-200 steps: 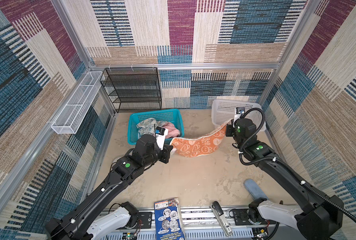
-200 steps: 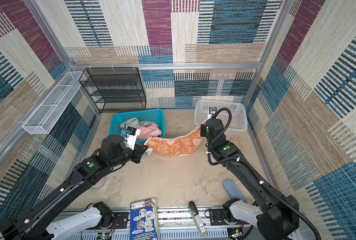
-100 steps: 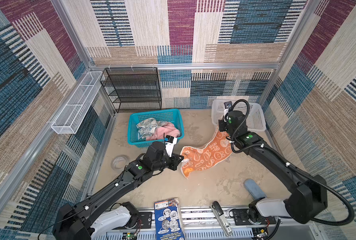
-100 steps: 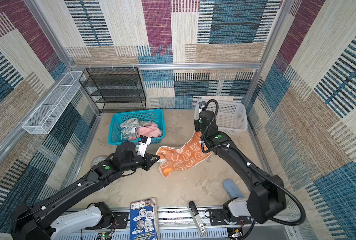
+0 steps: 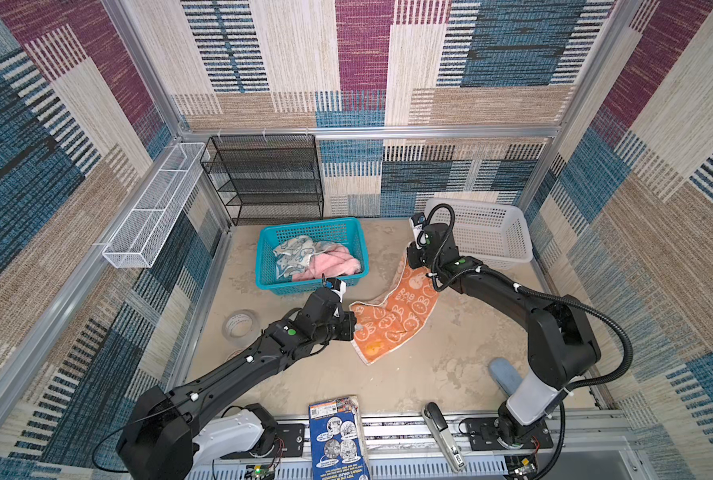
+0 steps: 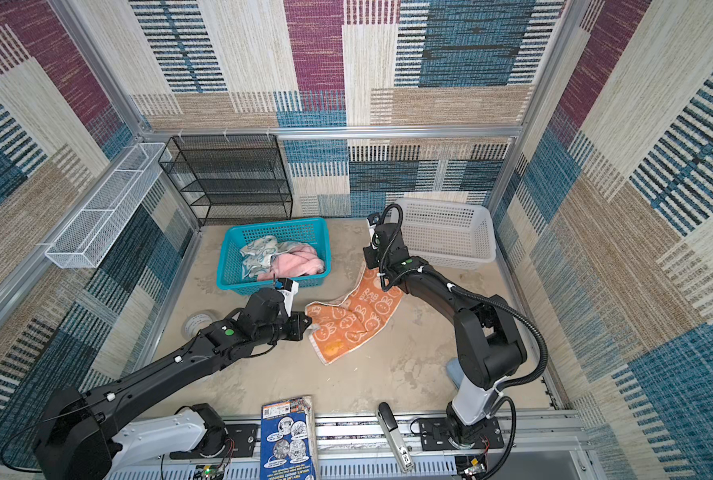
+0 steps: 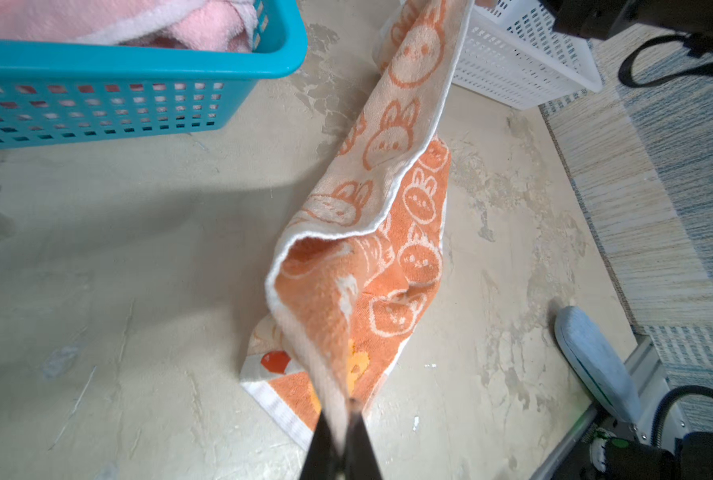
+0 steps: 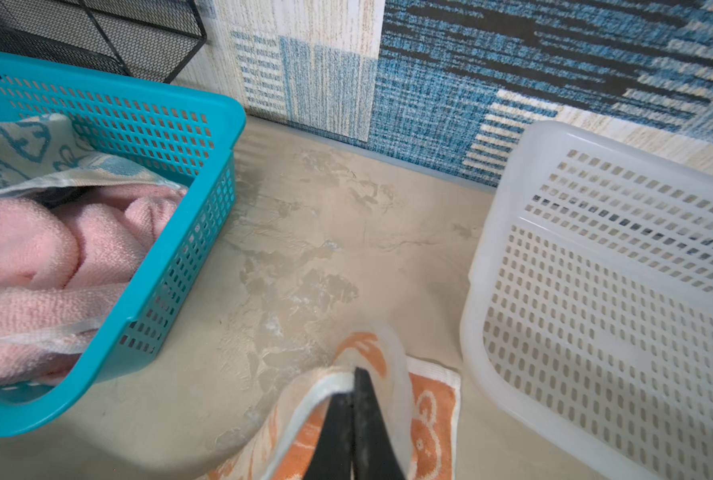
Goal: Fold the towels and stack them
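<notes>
I'd lower both corners together, kept taut, so the orange terry towel with white rabbit print lands flat on the beige table, its lower edge already down. The left gripper reaches in at a slant, clamped on 1 corner; the right gripper points down, pinching the other.

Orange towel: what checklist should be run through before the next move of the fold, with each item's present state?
1. Grip of the left gripper on the orange towel: ok, shut on one end.
2. Grip of the right gripper on the far end: ok, shut on it.
3. Towel spread flat on the table: not ok; one end lies down, the rest hangs twisted between the grippers.
4. The blue towel and pink towel out of the way: ok, both in the blue basket.
5. Each grip on one layer only: cannot tell.
</notes>
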`<act>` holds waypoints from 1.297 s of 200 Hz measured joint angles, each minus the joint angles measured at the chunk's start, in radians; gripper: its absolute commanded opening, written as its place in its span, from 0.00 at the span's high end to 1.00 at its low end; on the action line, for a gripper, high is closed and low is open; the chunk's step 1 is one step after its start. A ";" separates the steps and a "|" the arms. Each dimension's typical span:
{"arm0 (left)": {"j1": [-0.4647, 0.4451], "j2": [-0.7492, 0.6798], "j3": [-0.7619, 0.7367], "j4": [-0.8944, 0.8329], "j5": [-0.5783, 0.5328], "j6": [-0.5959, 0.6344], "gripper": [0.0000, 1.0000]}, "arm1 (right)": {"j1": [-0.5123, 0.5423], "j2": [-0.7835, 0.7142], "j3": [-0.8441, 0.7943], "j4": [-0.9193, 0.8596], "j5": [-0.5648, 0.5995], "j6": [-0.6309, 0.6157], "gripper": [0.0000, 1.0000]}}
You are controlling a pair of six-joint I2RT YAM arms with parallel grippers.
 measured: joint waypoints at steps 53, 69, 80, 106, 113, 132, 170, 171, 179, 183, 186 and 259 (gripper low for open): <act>0.000 0.046 0.044 -0.010 -0.006 0.010 1.00 | 0.000 -0.013 -0.036 0.019 -0.062 0.003 0.32; 0.003 0.055 0.050 -0.021 -0.022 0.010 1.00 | 0.001 -0.075 -0.092 0.027 -0.085 0.003 0.32; 0.008 0.064 0.055 -0.027 -0.023 0.010 1.00 | 0.010 -0.121 -0.131 0.045 -0.098 0.003 0.33; 0.025 0.089 0.065 -0.035 -0.023 0.014 1.00 | 0.097 -0.239 -0.260 0.074 -0.113 0.002 0.34; 0.029 0.094 0.066 -0.037 -0.022 0.016 1.00 | 0.128 -0.265 -0.293 0.075 -0.117 0.003 0.35; 0.039 0.106 0.072 -0.040 -0.019 0.025 1.00 | 0.215 -0.329 -0.402 0.096 -0.139 0.016 0.39; 0.066 0.117 0.079 -0.059 -0.014 0.048 1.00 | 0.359 -0.400 -0.585 0.131 -0.136 0.090 0.45; 0.067 0.118 0.079 -0.060 -0.013 0.048 1.00 | 0.364 -0.401 -0.590 0.134 -0.136 0.092 0.45; 0.076 0.122 0.079 -0.064 -0.011 0.052 1.00 | 0.393 -0.402 -0.613 0.144 -0.136 0.105 0.45; 0.081 0.126 0.079 -0.064 -0.011 0.055 1.00 | 0.410 -0.401 -0.624 0.150 -0.136 0.111 0.45; 0.084 0.128 0.079 -0.064 -0.011 0.056 1.00 | 0.419 -0.399 -0.630 0.151 -0.136 0.115 0.46; 0.148 0.155 0.035 -0.058 0.006 0.078 1.00 | 0.563 -0.206 -0.601 0.196 -0.133 0.114 0.49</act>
